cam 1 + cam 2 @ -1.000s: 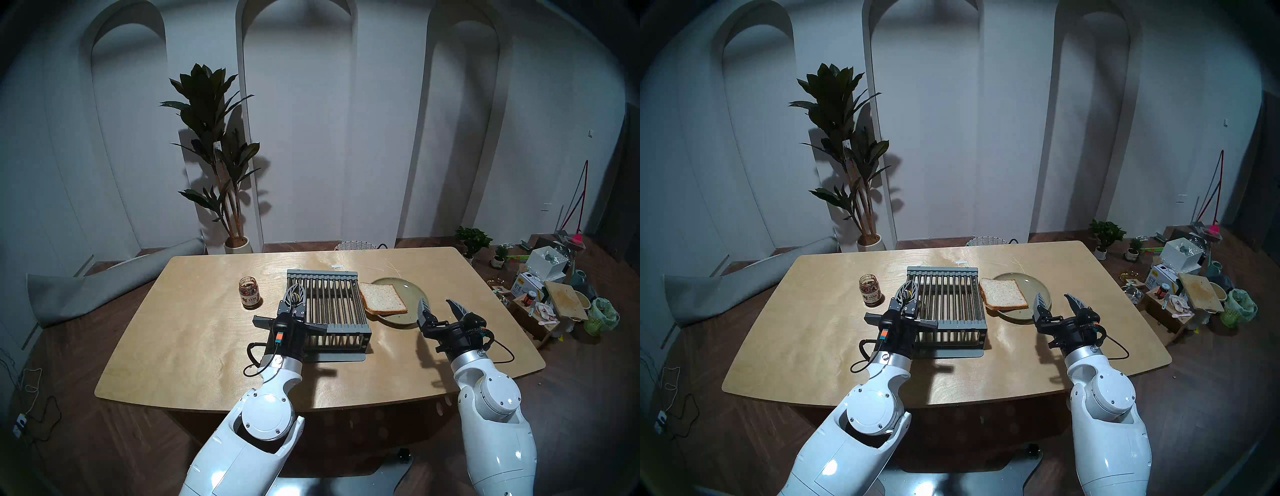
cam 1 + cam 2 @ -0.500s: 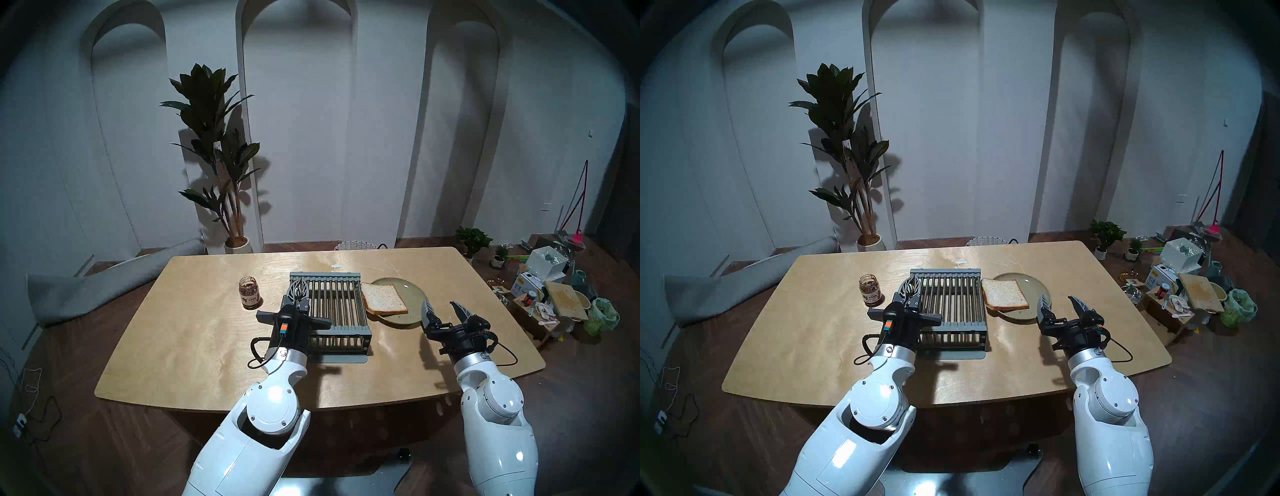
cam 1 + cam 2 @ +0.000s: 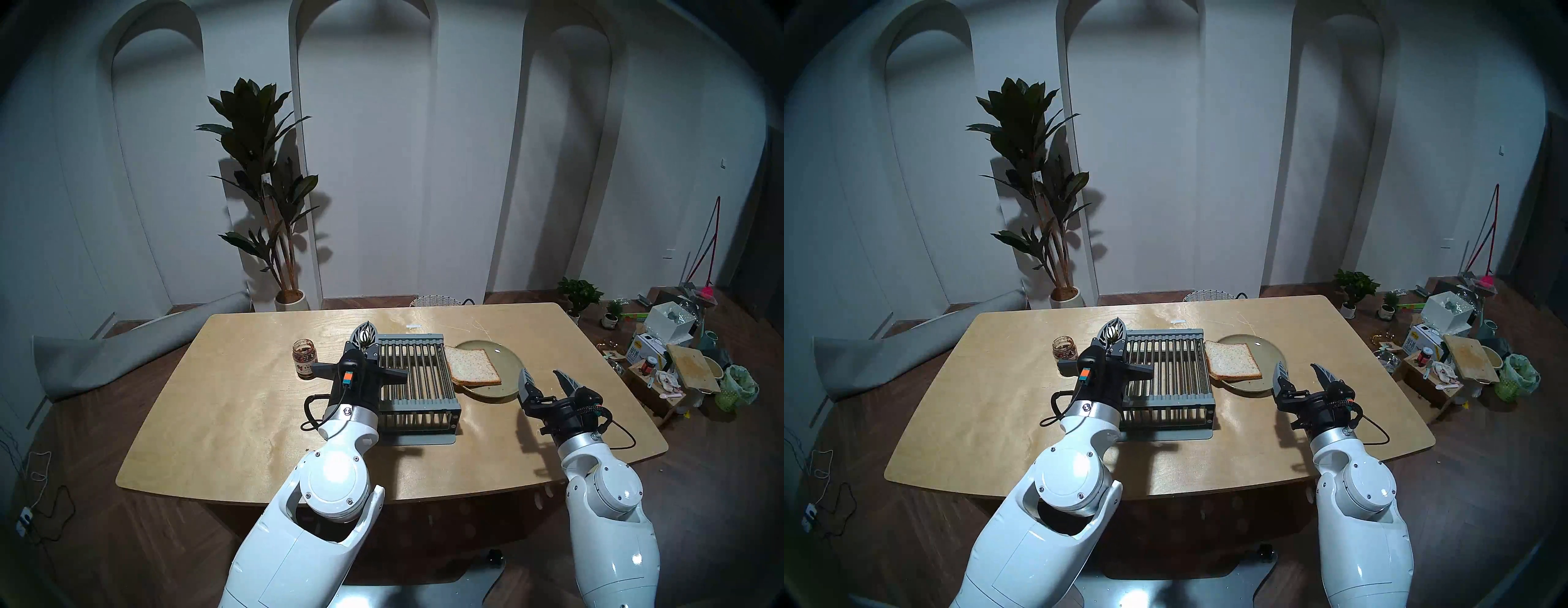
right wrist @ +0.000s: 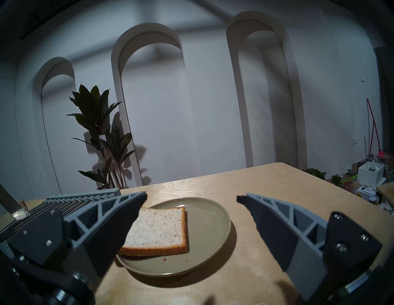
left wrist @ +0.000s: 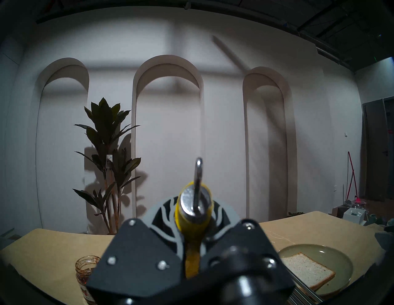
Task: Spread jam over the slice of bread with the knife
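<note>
- The left gripper (image 3: pixel 367 335) is clamped on the knife (image 5: pixel 194 215) and has risen over the last second from the left edge of the grey barred rack (image 3: pixel 418 378) to hang above the rack's far-left corner.
- The rack itself has slid slightly to the right on the worktop (image 3: pixel 237 407) during that lift.
- My reading: the knife is now free of the rack, so the pick-up looks done and loading jam comes next.
- In the left wrist view the knife's stubby yellow handle stands between the gripper's fingers (image 5: pixel 168 213), with a shiny metal cap and ring at its top; the blade is hidden below.
- The jam (image 3: pixel 303 349) is a dark red-brown paste inside a small, lidless, labelled glass jar (image 3: pixel 304 359), standing just left of the rack.
- The slice of bread (image 3: pixel 473 366) lies flat just right of the rack on a round olive-green plate (image 3: pixel 507 361). It is square, pale and speckled with a thin brown crust, and bears no jam yet.
- The right gripper (image 3: pixel 547 375) hovers right of the rack, at the plate's near edge, its ribbed grey fingers spread wide and empty. It has barely shifted.
- The worktop is smooth pale wood with rounded corners.
</note>
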You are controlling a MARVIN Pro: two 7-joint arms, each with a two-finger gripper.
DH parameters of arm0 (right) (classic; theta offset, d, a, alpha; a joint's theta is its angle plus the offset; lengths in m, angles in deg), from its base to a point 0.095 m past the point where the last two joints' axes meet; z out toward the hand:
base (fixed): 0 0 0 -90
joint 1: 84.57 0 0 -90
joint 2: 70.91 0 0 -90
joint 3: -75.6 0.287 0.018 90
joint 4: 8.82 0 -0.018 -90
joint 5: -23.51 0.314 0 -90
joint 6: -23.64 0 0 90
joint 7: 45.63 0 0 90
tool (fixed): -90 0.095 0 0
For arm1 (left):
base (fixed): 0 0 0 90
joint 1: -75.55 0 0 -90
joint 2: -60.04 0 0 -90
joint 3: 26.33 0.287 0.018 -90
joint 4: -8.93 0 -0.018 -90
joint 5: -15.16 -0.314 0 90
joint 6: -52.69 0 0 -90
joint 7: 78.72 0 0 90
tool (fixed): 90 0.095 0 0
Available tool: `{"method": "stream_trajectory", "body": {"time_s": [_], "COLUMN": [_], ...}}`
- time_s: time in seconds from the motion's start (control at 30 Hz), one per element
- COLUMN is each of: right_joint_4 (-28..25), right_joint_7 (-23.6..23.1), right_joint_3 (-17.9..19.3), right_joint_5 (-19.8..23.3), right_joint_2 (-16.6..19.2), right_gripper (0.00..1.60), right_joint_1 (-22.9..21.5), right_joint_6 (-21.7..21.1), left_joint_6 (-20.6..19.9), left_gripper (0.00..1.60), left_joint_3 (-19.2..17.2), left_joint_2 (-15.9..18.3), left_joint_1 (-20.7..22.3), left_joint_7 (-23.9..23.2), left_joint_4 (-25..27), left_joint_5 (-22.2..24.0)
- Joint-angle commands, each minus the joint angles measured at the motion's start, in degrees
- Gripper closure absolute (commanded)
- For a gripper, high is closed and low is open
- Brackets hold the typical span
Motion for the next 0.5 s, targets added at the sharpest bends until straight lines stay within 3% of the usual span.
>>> {"method": "stream_trajectory", "body": {"time_s": [0.0, 0.3, 0.47], "right_joint_4": [-0.9, -0.9, -0.7], "right_joint_7": [-0.2, -0.1, 0.3], "right_joint_3": [-0.4, -0.8, -0.8], "right_joint_5": [-0.2, -0.6, -0.8], "right_joint_2": [0.1, 0.2, 0.3], "right_gripper": [0.0, 0.0, 0.0], "right_joint_1": [-0.9, -1.8, -2.8], "right_joint_6": [0.5, 0.1, 0.1], "left_joint_6": [-3.9, -8.2, -13.2], "left_gripper": [1.6, 1.6, 1.6], "left_joint_3": [-0.6, -1.8, -3.4], "left_joint_2": [0.9, 0.3, 0.9], "left_joint_1": [1.5, 3.9, 5.9], "left_joint_7": [-0.4, -2.3, -4.0], "left_joint_4": [6.8, 12.0, 15.7], "left_joint_5": [-1.3, 0.9, 1.7]}}
